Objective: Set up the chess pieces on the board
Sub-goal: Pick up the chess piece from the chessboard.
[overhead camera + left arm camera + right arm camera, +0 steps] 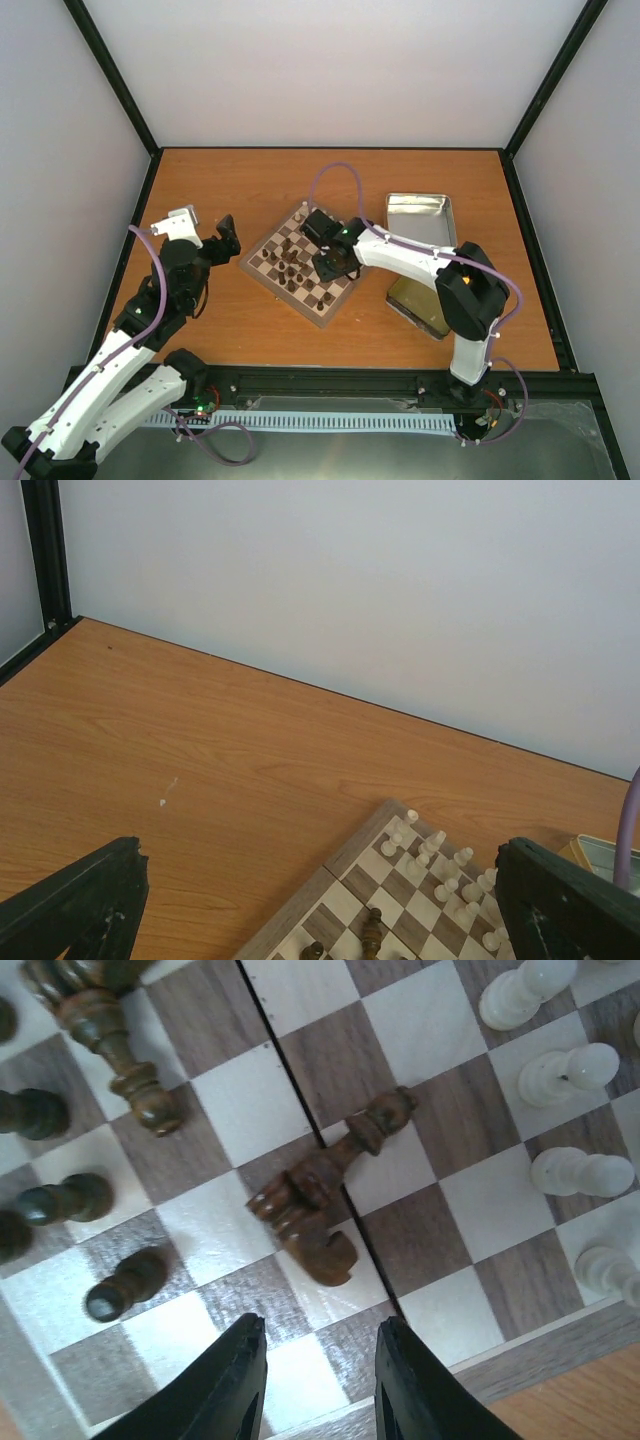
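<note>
**Location.** The small square wooden chessboard with dark and cream checks [318, 300] sits diagonally at mid-table. It lies between the left gripper [225, 240] and the two rectangular metal tins [420, 215]. The dark brown wooden chessmen [60, 1200] are crowded on its near half. In the right wrist view, one dark brown carved chessman [320, 1190] lies on its side across the board's centre seam.

**Gripper state.**
- The right gripper [318, 1380] hovers just short of the lying piece, fingers apart and nothing between them.
- The left gripper [320, 910] is spread wide and holds nothing. It is parked beside the board's left corner.

**Handling.** Expect the piece to be light, rigid and smooth-finished. Its turned profile will probably roll or squirt out under an off-centre pinch. Take hold across the thick middle of the body, with the fingers square to its long axis. Avoid the narrow head end.

**Clearance.**
- Bare squares surround the lying piece.
- Upright dark pawns stand near on one side and the cream-coloured chessmen [570, 1070] on the other.
- Another fallen dark piece [110, 1030] lies beyond.
- The board's thin brown rim [540, 1360] is just beside the fingers. Descend vertically and lift straight up.
</note>
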Controlling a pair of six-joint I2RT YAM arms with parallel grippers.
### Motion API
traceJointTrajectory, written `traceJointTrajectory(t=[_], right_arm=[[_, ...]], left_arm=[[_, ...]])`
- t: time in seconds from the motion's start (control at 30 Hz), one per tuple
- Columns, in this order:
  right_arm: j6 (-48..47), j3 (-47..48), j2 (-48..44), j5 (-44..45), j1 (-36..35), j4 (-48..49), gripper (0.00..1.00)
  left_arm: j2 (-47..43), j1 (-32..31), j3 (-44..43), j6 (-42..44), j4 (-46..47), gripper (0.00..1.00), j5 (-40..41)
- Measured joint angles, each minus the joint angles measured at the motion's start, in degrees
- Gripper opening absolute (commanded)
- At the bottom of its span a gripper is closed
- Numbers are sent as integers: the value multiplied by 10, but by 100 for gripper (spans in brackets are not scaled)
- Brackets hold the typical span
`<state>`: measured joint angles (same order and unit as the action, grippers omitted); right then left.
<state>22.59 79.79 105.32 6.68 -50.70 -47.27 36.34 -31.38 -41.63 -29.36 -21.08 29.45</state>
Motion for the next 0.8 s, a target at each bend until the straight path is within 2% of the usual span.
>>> traceJointTrajectory(t=[0.53,0.63,0.8], right_arm=[[-149,-30,37,-54,29,85,39],[-167,-30,45,-50,33,86,37],[-191,-30,48,-47,34,93,29]], left_arm=[[6,0,0,4,0,96,-3],[7,0,0,4,0,96,-3],[8,0,0,4,0,96,-3]])
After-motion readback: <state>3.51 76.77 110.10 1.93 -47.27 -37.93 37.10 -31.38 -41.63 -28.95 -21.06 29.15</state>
